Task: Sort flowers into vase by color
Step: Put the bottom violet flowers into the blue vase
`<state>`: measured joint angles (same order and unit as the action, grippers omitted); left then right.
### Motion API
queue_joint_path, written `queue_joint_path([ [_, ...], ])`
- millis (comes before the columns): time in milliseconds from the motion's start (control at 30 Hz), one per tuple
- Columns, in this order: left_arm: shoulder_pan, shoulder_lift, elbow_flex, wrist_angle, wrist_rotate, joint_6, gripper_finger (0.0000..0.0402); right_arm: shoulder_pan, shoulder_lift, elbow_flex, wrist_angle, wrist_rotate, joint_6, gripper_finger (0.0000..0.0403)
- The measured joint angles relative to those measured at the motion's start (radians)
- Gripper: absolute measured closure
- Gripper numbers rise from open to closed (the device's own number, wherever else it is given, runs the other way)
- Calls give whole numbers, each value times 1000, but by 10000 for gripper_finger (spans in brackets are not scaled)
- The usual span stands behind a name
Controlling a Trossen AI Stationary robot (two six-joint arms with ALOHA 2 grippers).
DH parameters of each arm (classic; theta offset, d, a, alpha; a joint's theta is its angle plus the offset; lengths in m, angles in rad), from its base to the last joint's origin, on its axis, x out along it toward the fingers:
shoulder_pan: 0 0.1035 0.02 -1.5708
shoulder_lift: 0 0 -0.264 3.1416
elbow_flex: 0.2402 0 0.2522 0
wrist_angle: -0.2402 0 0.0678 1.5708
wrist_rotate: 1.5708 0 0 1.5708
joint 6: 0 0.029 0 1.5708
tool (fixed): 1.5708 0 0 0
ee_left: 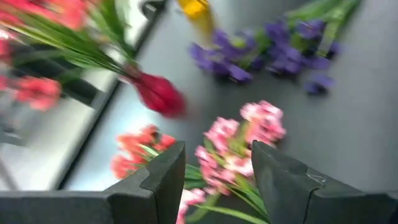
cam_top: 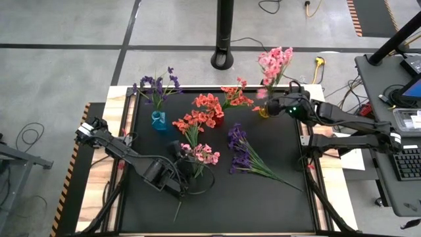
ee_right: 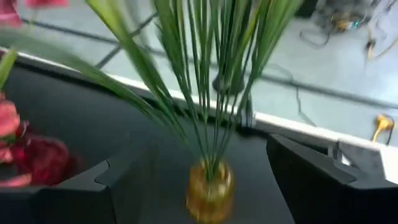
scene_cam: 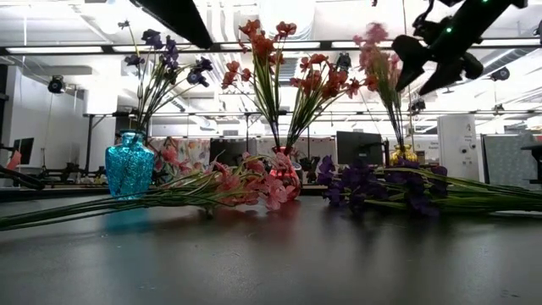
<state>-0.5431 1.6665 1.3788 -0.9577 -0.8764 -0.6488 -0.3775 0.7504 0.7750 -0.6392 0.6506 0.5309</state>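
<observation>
— Where did the flowers stand just then?

— Sorted in part. Purple sprigs (cam_top: 158, 84) stood in the blue vase (cam_top: 158, 121) at the far left, coral ones (cam_top: 208, 104) in the red vase (cam_top: 218, 120) mid-worktop, pink ones (cam_top: 275, 62) in the yellow vase (cam_top: 264, 112) at the far right. Loose on the worktop (cam_top: 276, 204) lay a coral sprig (cam_top: 189, 122), a pink sprig (cam_top: 200, 154) and a purple bunch (cam_top: 239, 150) near the middle.

— And the arms?

— The right tool (cam_top: 275, 105) hung just beside the yellow vase with its jaws standing apart, empty; I'd judge it had the pink stems lined up with that vase because pink belongs there. The left tool (cam_top: 182, 164) sat low at the near side, over the loose pink sprig, fingers (ee_left: 163, 180) spread to either side of its stem but not clamped. That looked like a reach for the next pink one.

— Could you see all that from above?

— Not quite. From above the left tool's jaws were a dark blur. Its wrist camera showed the gap, with pink blossoms (ee_left: 242, 140) between the fingers. The right wrist camera showed stems (ee_right: 208, 93) dropping into the vase mouth (ee_right: 210, 180). The level view showed how tall the vased sprigs stood, and the right tool (scene_cam: 423, 63) high beside the pink heads.
</observation>
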Motion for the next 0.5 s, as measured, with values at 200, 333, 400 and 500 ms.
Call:
queue_joint_path([
  [200, 0, 0, 0, 7, 191, -79, 234, 0, -9, 4, -165, -43, 101, 105],
  [333, -15, 1, -5, -1, 249, -140, 234, 0, -10, 5, -228, -106, 140, 110],
  [400, -34, 7, -12, -10, 264, -170, 234, 0, -10, 5, -241, -137, 152, 113],
  [500, -71, 21, -15, -42, 269, -225, 234, 2, -10, 5, -246, -188, 154, 115],
])
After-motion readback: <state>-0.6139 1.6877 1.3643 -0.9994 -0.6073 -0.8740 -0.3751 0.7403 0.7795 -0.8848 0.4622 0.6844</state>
